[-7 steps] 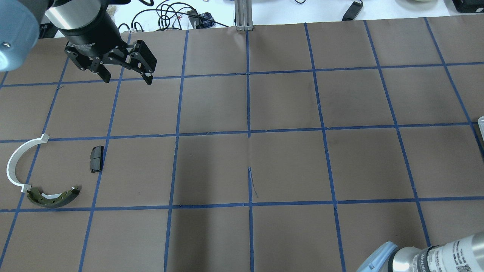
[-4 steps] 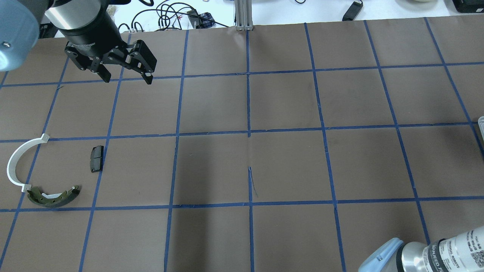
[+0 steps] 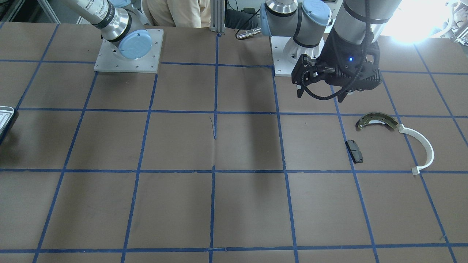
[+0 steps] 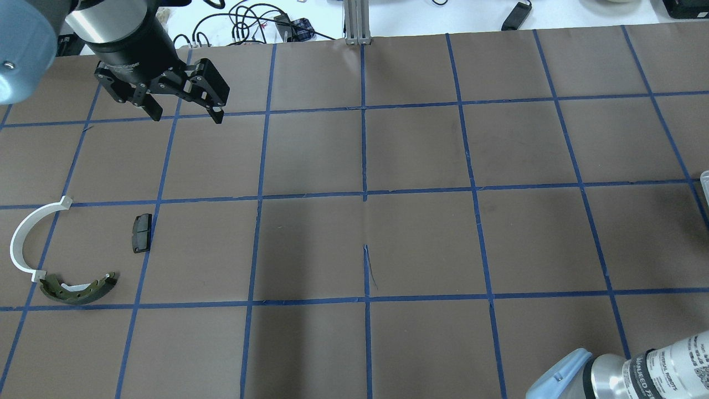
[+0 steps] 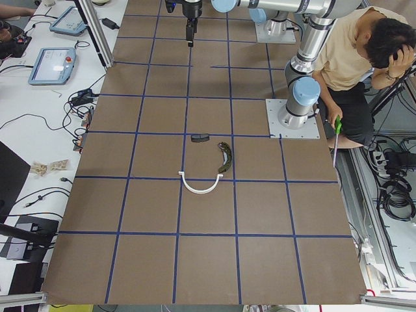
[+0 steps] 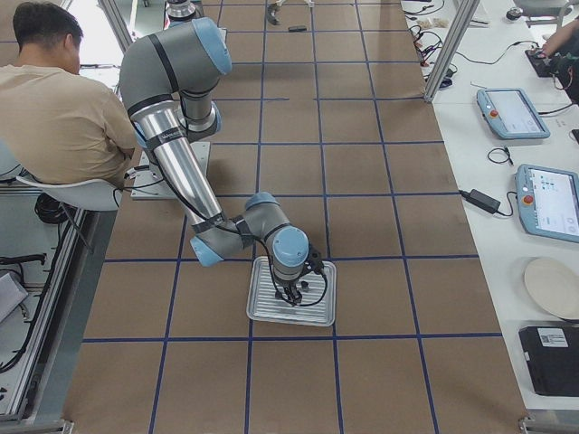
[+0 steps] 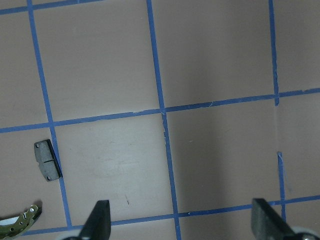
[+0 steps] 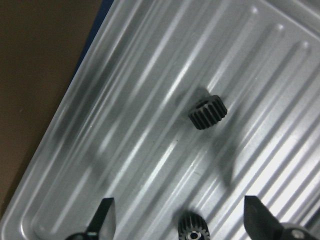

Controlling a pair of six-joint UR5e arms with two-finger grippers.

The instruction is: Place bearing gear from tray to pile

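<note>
The silvery ribbed tray (image 8: 125,125) holds two small black gears: one (image 8: 208,112) lies ahead of my right gripper (image 8: 182,225), the other (image 8: 192,231) sits between its open fingers. The tray also shows in the exterior right view (image 6: 262,312) under that gripper (image 6: 291,294). The pile lies on the left of the table: an olive brake shoe (image 4: 77,289), a white arc (image 4: 22,238) and a black pad (image 4: 141,233). My left gripper (image 4: 187,113) hangs open and empty above the table, beyond the pile.
Brown paper with a blue tape grid covers the table (image 4: 365,166). A sliver of the tray (image 4: 704,180) shows at the right edge. A person (image 6: 54,90) sits beside the robot's base. Cables and tablets lie past the table's far edge.
In the overhead view my right arm has shifted a little to the right at the lower right corner. The left arm and the pile have not moved.
</note>
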